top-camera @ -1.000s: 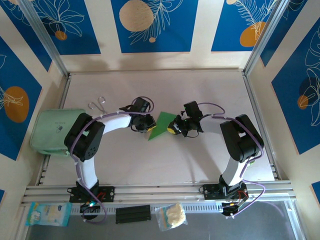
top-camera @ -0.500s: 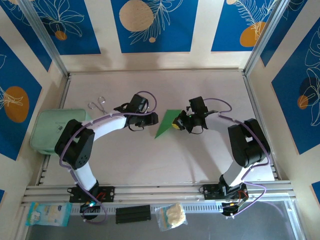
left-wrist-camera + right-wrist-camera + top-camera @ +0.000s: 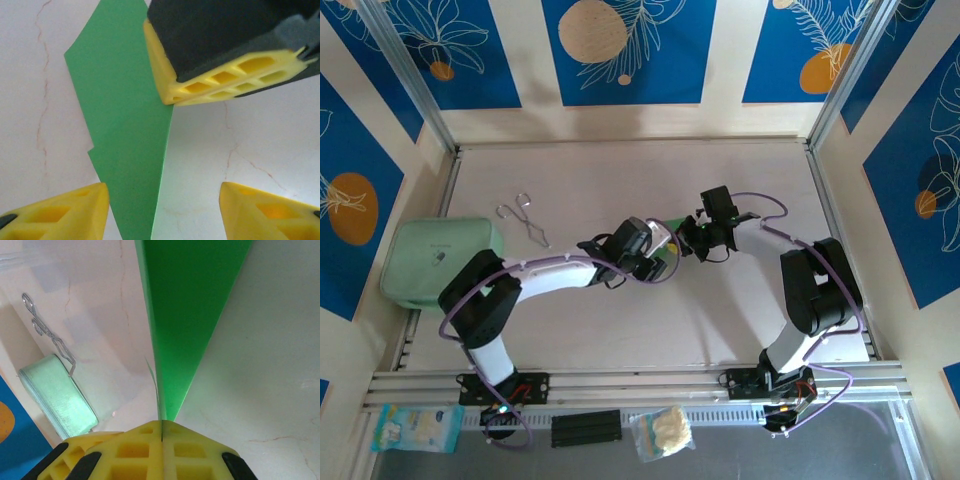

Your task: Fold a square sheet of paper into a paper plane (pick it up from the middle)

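Pale table (image 3: 720, 320), green paper (image 3: 125, 115) half-hidden overhead, clamped in right jaws; left jaws apart.

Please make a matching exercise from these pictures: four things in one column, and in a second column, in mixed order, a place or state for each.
Things
1. left gripper
2. right gripper
3. mint-green pouch
4. metal tongs

Places or states
A. shut on the green paper
B. at the left edge of the table
C. open, over the paper
D. lying by the pouch's far right corner

Pairs: 1-C, 2-A, 3-B, 4-D
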Robot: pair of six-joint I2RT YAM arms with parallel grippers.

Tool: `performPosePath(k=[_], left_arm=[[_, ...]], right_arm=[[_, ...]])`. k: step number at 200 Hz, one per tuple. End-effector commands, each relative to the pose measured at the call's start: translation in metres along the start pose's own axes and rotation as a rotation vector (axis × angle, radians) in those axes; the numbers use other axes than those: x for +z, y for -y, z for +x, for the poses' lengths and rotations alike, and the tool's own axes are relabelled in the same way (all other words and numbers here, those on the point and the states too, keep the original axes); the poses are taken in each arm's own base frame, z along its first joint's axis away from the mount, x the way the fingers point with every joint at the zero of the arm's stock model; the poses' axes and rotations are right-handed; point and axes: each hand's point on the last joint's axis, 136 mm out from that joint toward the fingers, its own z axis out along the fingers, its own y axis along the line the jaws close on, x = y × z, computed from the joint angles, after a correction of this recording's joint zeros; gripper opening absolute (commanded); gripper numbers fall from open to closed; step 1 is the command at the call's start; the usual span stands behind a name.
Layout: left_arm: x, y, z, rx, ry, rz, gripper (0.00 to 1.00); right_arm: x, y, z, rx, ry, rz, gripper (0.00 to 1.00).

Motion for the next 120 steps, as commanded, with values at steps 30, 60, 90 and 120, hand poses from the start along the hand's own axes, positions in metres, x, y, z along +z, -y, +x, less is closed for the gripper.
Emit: performPosePath(k=[30, 60, 90, 120], left_arm=[[0.02, -0.002, -0.001, 0.175, 0.122, -0.031, 0.56], [0.024, 0.0, 0.004, 0.205, 0.141, -0.019, 0.53], [0.027, 0.0, 0.009, 0.206, 0.15, -0.025, 0.48], [0.026, -0.004, 0.011, 0.207, 0.163, -0.048, 0.44]], right_arm=[[-0.008, -0.005, 0.003, 0.045, -0.036, -0.019, 0.0], [-0.007, -0.005, 0.003, 0.048, -0.042, -0.023, 0.0], [-0.006, -0.004, 0.003, 0.055, -0.049, -0.021, 0.01], [-0.004, -0.003, 0.005, 0.064, -0.061, -0.019, 0.01]])
